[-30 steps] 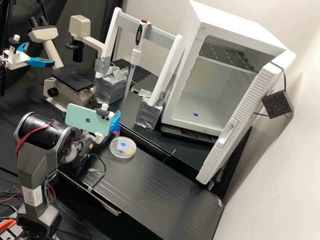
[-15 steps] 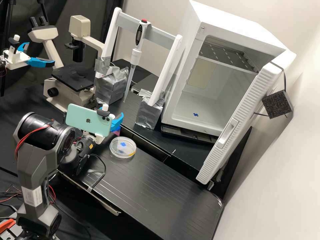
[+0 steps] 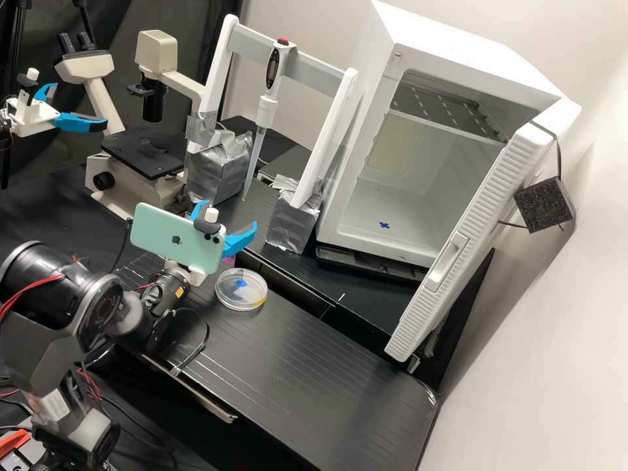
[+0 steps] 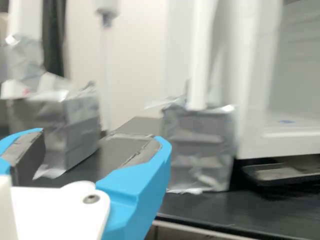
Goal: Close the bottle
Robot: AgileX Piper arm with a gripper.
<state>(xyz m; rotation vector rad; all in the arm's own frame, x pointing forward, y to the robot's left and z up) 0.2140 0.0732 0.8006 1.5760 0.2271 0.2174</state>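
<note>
In the high view, the gripper (image 3: 229,214) is at the bench's left part, beyond the mint-green phone (image 3: 175,239) on the arm's wrist. Its two blue fingers stand apart, with nothing seen between them. A small pink patch (image 3: 229,260) lies just below the nearer finger, too hidden to identify. The wrist view has the open gripper (image 4: 100,139) too, its fingers spread, with taped grey blocks beyond them. A clear round dish (image 3: 241,290) rests on the black bench close to the arm's wrist.
The pipette (image 3: 267,101) hangs from a white frame whose feet stand in taped grey blocks (image 3: 292,222). A microscope (image 3: 140,157) is at the back left. The white cabinet (image 3: 418,163) has its door (image 3: 468,242) swung out. A bench edge runs past the dish.
The gripper has moved a little to the right in the high view, and both fingers now show past the phone. The arm's elbow has shifted left and down. The dish has stayed put.
</note>
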